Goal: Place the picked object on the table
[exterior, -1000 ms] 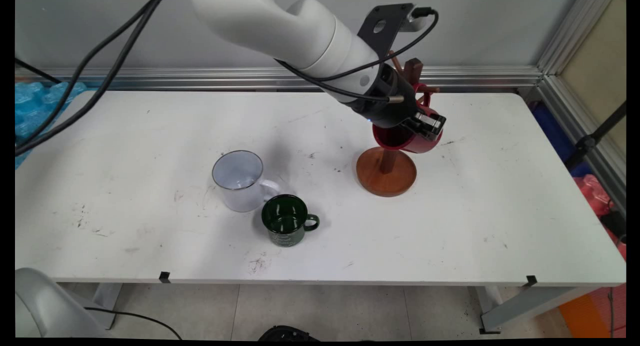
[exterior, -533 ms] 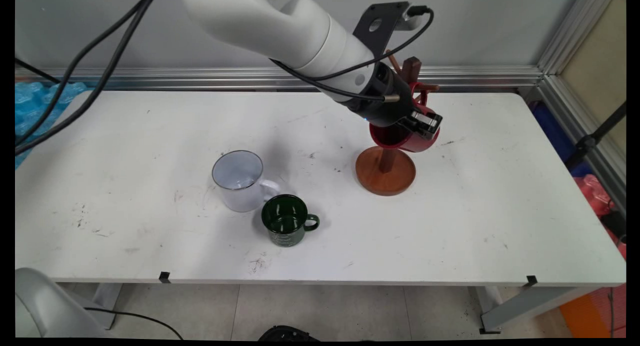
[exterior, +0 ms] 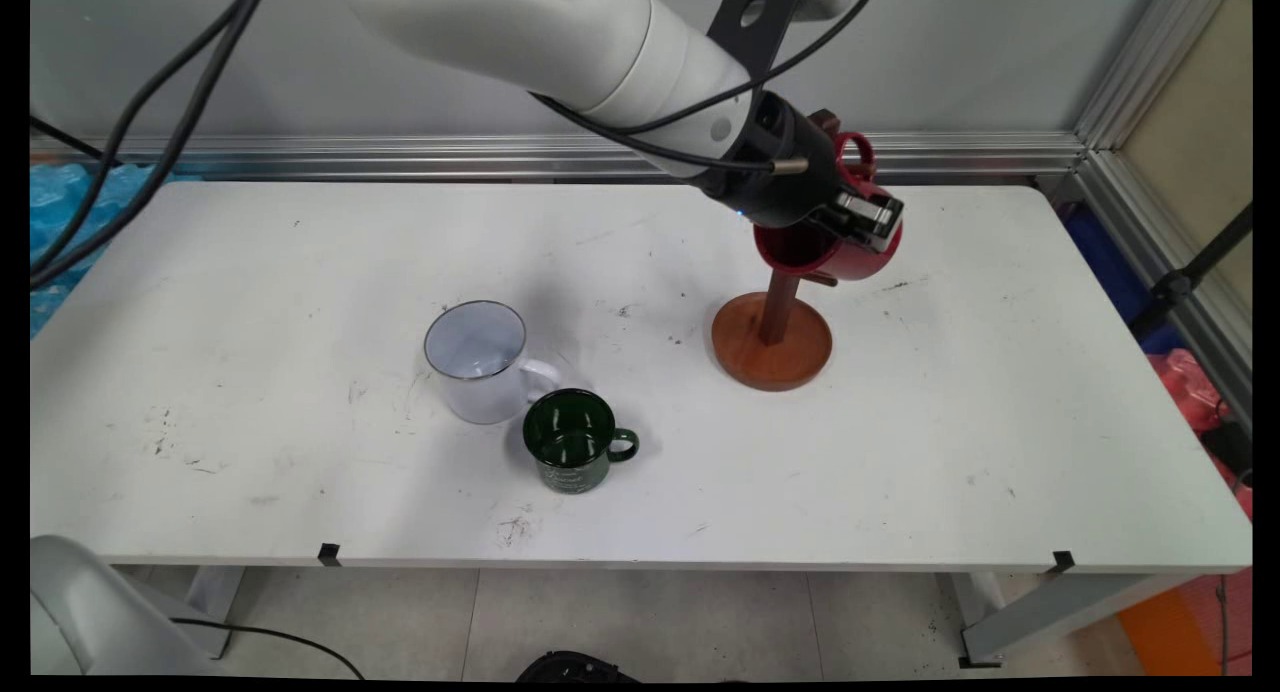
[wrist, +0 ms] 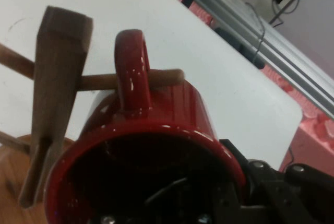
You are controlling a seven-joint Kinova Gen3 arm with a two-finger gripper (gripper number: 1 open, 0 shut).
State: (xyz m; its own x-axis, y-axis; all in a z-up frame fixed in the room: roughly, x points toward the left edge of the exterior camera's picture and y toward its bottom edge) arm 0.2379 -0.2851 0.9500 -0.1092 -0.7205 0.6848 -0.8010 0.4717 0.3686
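Gripper [exterior: 858, 222] of mine is clamped on the rim of a red mug [exterior: 850, 257], one finger inside the mouth and the other against the outer wall. I hold the mug in the air, tipped on its side, beside the upper part of a wooden rack [exterior: 772, 332].

From my hand camera, the mug's dark opening [wrist: 151, 177] fills the lower part of the view, right in front of my linkage. Its handle [wrist: 131, 72] points away from me, and a wooden peg [wrist: 130, 80] passes across behind the handle's loop; I cannot tell whether the handle is threaded on the peg or only lies in front of it. Just left of the handle stands the rack's square post [wrist: 55, 93], close to the mug's wall. Another peg [wrist: 15, 62] sticks out on the post's far side.

In the main view, the handle [exterior: 855, 152] rises above the mug, next to the top of the post, which my wrist mostly hides. Below my gripper, the post runs down into the rack's round base [exterior: 772, 342], which sits flat on the table [exterior: 1000, 422].

Well away from my gripper, toward the arm's side and nearer the table's front edge, stand two more mugs, both upright: a white mug [exterior: 478, 362] and a green mug [exterior: 572, 440]. They stand just beside each other, the white one's handle toward the green one's rim.
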